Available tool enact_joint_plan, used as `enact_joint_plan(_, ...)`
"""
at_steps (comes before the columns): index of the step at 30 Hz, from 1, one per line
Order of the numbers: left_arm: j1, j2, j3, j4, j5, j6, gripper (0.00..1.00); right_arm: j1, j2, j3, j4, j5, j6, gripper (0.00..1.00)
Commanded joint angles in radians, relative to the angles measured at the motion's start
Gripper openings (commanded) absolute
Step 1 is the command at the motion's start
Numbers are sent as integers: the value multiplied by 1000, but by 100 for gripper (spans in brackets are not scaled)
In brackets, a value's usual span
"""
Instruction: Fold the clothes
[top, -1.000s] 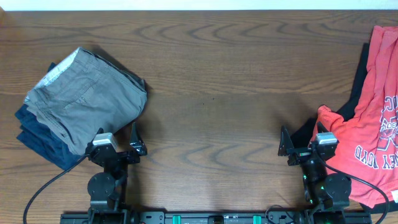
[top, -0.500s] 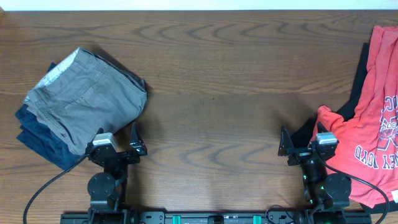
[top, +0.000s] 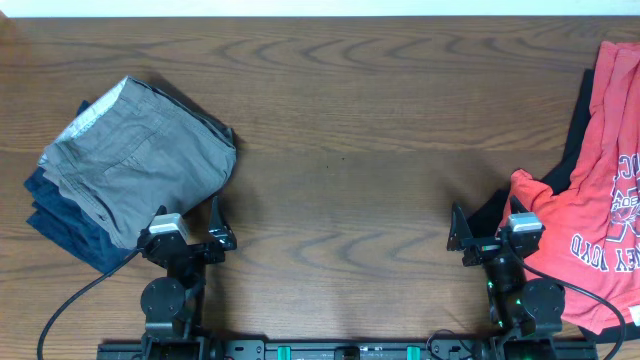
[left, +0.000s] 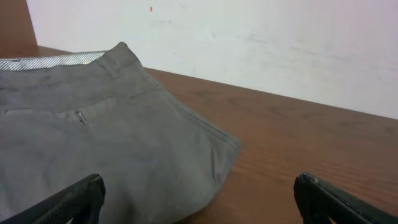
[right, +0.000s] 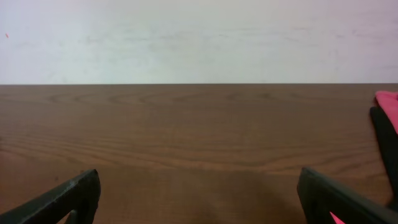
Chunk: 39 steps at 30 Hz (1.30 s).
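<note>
Left end effector (top: 185, 225) is seen low at the near edge of the bench (top: 340, 130). Its two black fingers (left: 81, 199) are spread wide, and nothing is held between them. The right end effector (top: 487, 225) is set the same way further along the near edge, with its fingers wide apart and nothing gripped.

The bench is made of dark brown wood, and wavy grain lines are seen all over its flat top. A plain white wall (right: 199, 37) is seen behind the far edge.

Grey trousers (top: 135, 160) are laid in a folded, squarish pile at the left side. The cloth looks smooth and thick, and a pocket seam and a striped waistband lining can be seen. A dark blue garment (top: 60, 225) is stacked under them, and its edges are seen sticking out on the near left. The pile is found just beyond the left end effector and a little to its left. One corner of it is seen right in front of the left finger.

A red shirt (top: 605, 190) with white letters is spread loose and crumpled at the right edge, partly over something black (top: 575, 150). Its near corner is found just beside the right end effector, on its right.
</note>
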Motion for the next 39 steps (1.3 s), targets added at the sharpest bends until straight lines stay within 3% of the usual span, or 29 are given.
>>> enact_joint_plan(1, 5, -1, -32, -17, -11, 6, 98, 8, -5, -1, -4, -8, -16, 99)
enact_joint_plan(16, 5, -1, -32, -16, -11, 6, 98, 8, -5, -1, -4, -9, -14, 99)
enact_joint_plan(21, 5, 0, -32, -17, -10, 5, 98, 8, -5, -1, 2, -22, 69, 99)
enact_joint_plan(28, 5, 5, 5, -46, 70, -29, 98, 6, 34, 38, -58, -10, 71, 99)
enact_joint_plan(34, 5, 97, 130, -127, 116, -32, 98, 5, 175, 169, -176, 92, 71, 99)
enact_joint_plan(39, 5, 283, 309, -249, 174, -32, 98, -14, 432, 306, -245, 116, 71, 99)
